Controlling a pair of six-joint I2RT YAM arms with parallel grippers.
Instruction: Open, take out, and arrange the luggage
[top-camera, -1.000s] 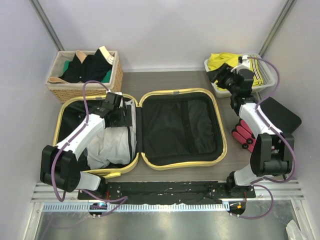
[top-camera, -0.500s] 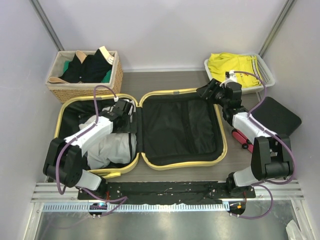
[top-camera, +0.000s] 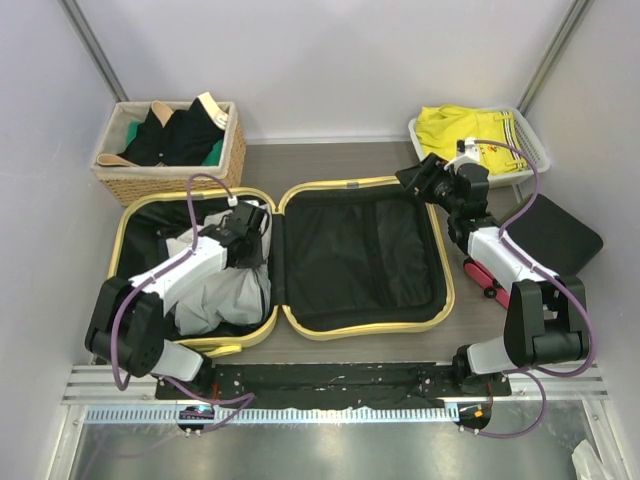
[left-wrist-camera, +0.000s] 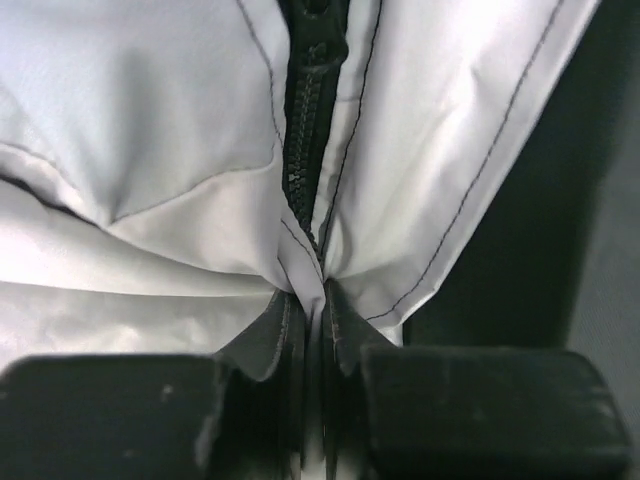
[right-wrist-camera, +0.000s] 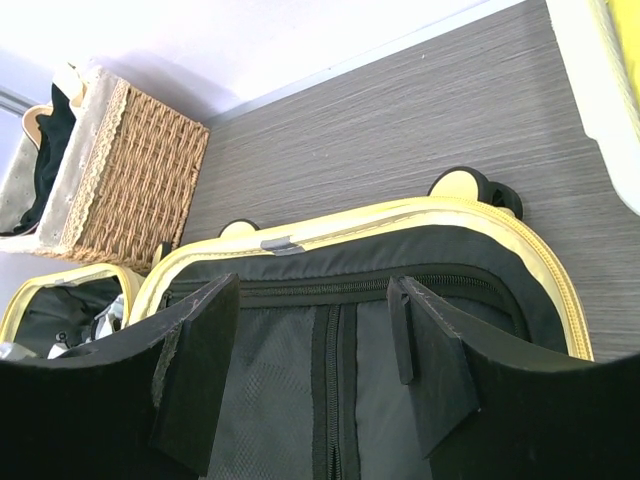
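Lying open flat: pale-yellow, black-lined luggage | left gripper clamped on white garment | right gripper apart

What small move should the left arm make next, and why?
Probably raise the left gripper a little. Its fingers are shut on a fold of the white jacket beside its black zipper, and the jacket lies in the left half of the open suitcase, so raising should start to take it out. The right gripper is open and empty.
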